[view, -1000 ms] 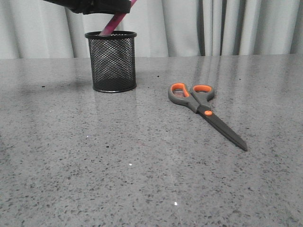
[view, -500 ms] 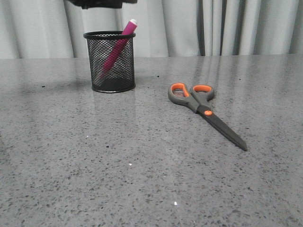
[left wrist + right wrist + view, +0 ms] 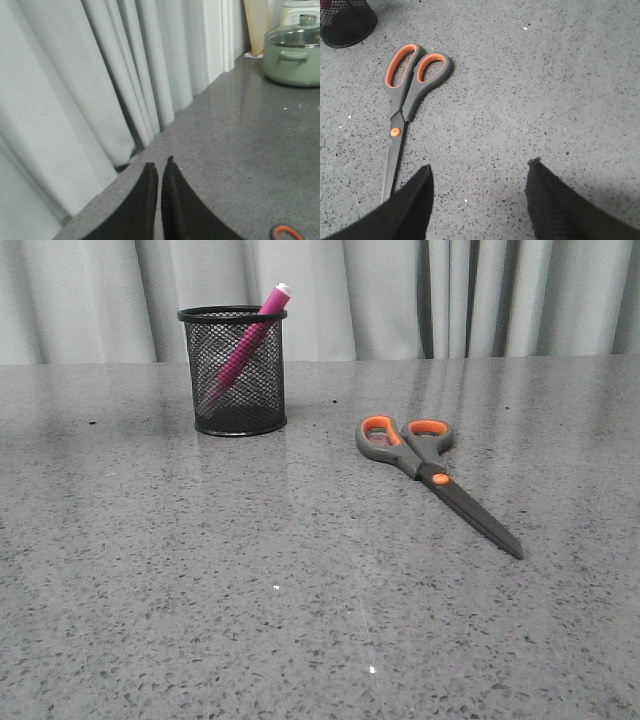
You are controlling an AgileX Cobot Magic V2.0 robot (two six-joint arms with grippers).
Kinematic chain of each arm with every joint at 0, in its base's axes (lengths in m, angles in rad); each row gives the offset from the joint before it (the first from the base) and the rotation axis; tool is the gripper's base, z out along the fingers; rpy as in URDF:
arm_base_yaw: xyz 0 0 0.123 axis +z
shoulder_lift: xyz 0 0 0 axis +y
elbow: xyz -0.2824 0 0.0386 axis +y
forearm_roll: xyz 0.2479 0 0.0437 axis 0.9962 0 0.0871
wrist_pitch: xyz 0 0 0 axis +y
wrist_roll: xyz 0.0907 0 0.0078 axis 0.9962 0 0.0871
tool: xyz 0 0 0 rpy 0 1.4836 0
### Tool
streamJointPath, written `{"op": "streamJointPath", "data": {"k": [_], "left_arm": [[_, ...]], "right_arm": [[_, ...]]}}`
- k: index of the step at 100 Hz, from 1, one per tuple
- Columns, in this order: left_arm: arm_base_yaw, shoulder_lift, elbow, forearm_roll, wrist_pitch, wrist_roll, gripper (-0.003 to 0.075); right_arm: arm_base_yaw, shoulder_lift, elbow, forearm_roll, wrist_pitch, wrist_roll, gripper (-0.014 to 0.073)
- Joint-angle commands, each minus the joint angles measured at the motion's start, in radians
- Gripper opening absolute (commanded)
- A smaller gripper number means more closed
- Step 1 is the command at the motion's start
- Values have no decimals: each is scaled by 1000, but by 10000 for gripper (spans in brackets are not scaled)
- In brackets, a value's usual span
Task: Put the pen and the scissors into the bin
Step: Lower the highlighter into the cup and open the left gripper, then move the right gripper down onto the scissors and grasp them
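Observation:
The black wire-mesh bin (image 3: 233, 370) stands at the back left of the table. The magenta pen (image 3: 245, 345) leans inside it, its white end above the rim. The scissors (image 3: 430, 470) lie flat and closed to the right of the bin, orange-lined loops towards the bin's side and blades pointing to the front right. My right gripper (image 3: 480, 167) hangs open and empty above the table, just beside the scissors (image 3: 402, 110), with the bin (image 3: 345, 22) further off. My left gripper (image 3: 160, 167) is empty, its jaws almost together, and faces the curtain. Neither gripper shows in the front view.
Grey curtains (image 3: 450, 295) hang behind the speckled grey table (image 3: 300, 590). In the left wrist view a pale green pot with a glass lid (image 3: 295, 55) stands far off on the table, and one orange loop of the scissors (image 3: 287, 232) shows at the picture's edge.
The left gripper held the pen over the bin, let it drop in, then rose out of the front view. The pen now leans in the bin. The scissors have not moved.

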Motion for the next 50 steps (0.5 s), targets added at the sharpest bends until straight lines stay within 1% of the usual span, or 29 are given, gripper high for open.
{"op": "streamJointPath", "data": {"k": [1,12,21,37,44,50], "left_arm": [[5,-119,-29,101,-78,-135,-20],[5,-224,28,288,-187,-254,-20],[5,-316,134,373,-311,-342,-20],[5,-486,372,378,-539,-441,-20],[5,-554,472,378,-584,-465,-20],[5,-608,551,378,-589,-465,-19]], "right_arm": [[-8,-2,-35,8,-49,-9,371],[-8,-2,-35,11,-52,-9,371],[-8,-2,-35,11,-67,-9,370],[-8,-2,-35,29,-45,-9,370],[-8,0,-35,42,-24,-9,370],[-8,12,-36,42,3,-19,370]]}}
